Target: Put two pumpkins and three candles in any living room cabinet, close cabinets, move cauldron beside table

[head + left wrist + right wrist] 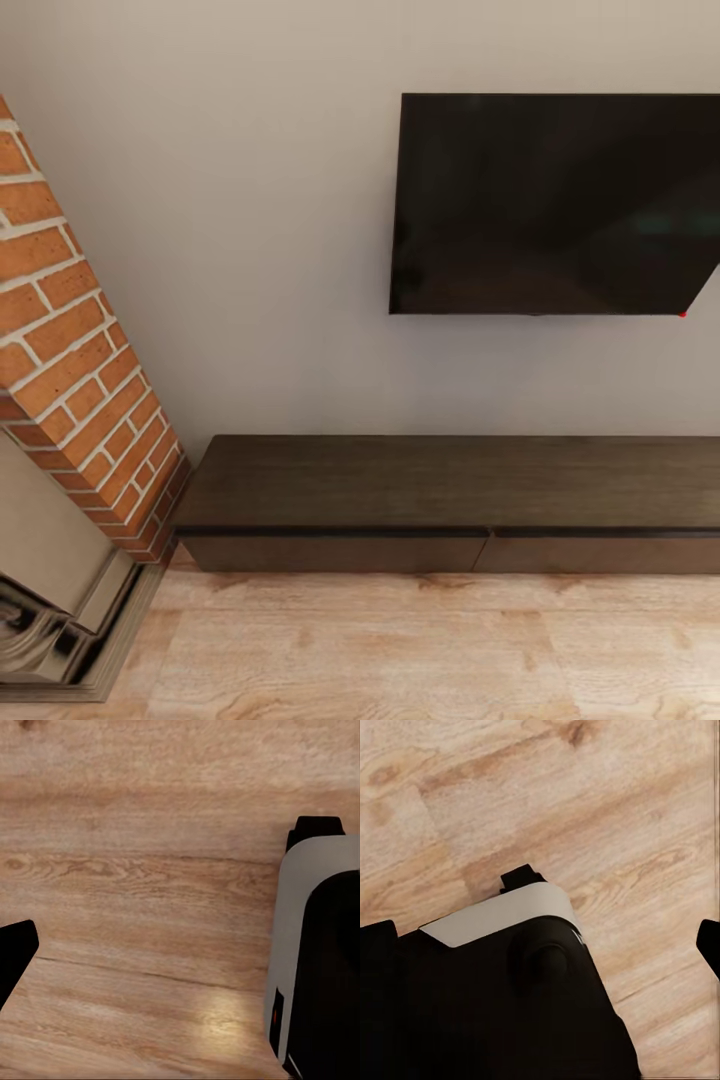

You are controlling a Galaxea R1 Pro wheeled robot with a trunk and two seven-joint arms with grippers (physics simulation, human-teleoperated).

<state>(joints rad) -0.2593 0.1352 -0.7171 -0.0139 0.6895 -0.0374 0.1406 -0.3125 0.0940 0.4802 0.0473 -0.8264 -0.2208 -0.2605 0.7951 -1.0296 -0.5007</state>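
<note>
The cabinet [450, 485] is a long low dark brown unit standing against the wall, with both visible drawer fronts flush and shut. Its top is bare. The pumpkins, the candles, the cauldron and the table are out of view. In the left wrist view, my left gripper [180, 952] hangs over the wooden floor with one dark fingertip [15, 952] at the picture's edge and nothing held. My right gripper [544, 941] also hangs over the floor, its dark fingertips [709, 945] far apart and empty. Part of my grey and black base [502, 1005] lies beneath it.
A black television [555, 205] hangs on the pale wall above the cabinet. A red brick chimney [75, 370] with a fireplace at its foot stands left of the cabinet. Light wooden floor [400, 640] stretches in front of the cabinet.
</note>
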